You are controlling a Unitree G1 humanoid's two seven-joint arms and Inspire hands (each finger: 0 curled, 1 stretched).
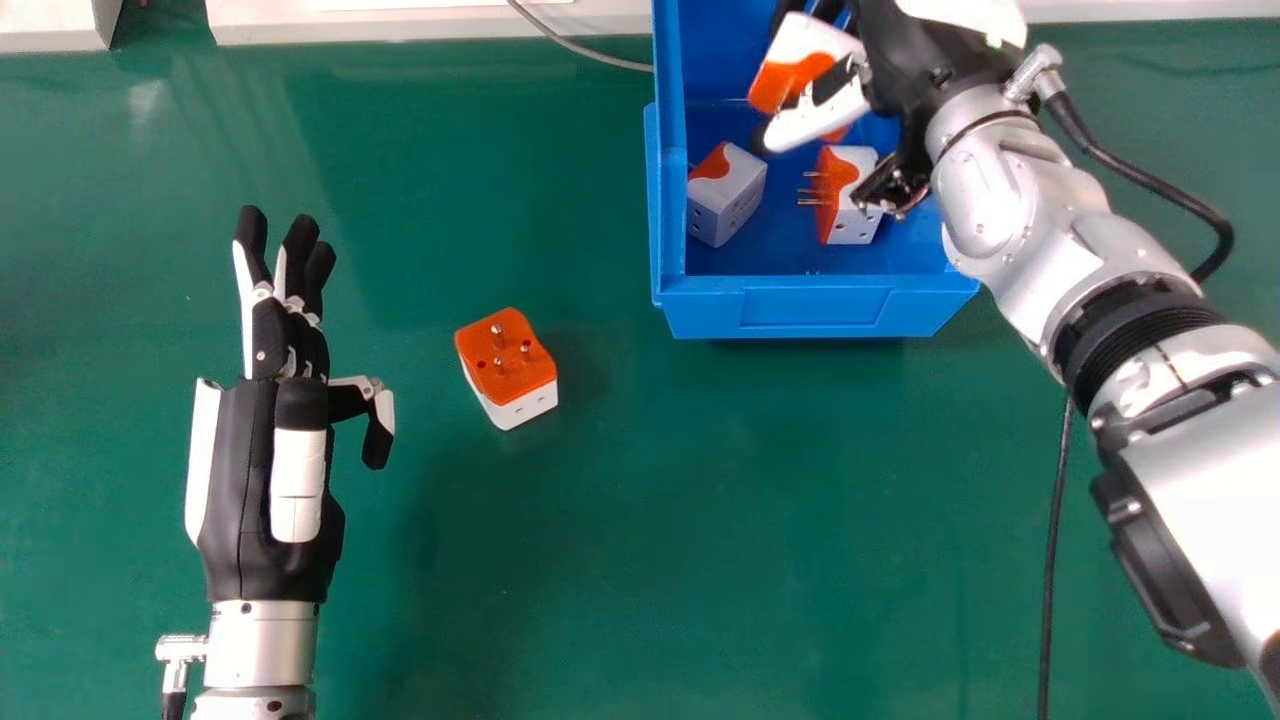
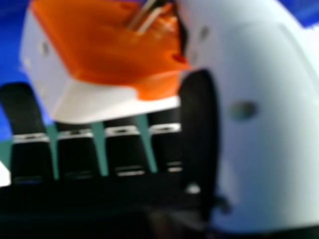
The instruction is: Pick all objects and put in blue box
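Well, right hand (image 1: pixel 900 55) snug round an orange-and-white adapter (image 1: pixel 785 80); over the blue box (image 1: pixel 815 312).

Grey cable (image 1: pixel 601 57) on a green table (image 1: pixel 750 520)

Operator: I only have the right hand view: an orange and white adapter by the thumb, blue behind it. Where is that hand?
Observer: The right hand is over the blue box.
Operator: Anything outside the box to pick?
Observer: Yes, another adapter stands prongs up to the left of the box.
Operator: And the left hand?
Observer: The left hand is farther left, past that adapter.
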